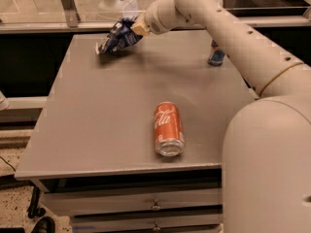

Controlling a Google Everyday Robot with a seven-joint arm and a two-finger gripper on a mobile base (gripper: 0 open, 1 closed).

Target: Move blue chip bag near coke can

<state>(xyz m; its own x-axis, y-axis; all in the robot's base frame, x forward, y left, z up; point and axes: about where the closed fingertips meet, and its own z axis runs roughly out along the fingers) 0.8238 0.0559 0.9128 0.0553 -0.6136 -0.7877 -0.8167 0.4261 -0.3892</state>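
we are gripping the blue chip bag by its right end, far behind and left of the coke can, likely so we can carry it over. its long axis is slanting, with the white edge pointing down-left toward the bench. our tool is clamping it closed. the coke can is lying on its side, pointing toward us.

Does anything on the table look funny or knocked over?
Yes. The coke can lies on its side near the front of the table instead of standing up. At the far left corner, the gripper holds the blue chip bag, which is crumpled and tilted. Nothing looks spilled.
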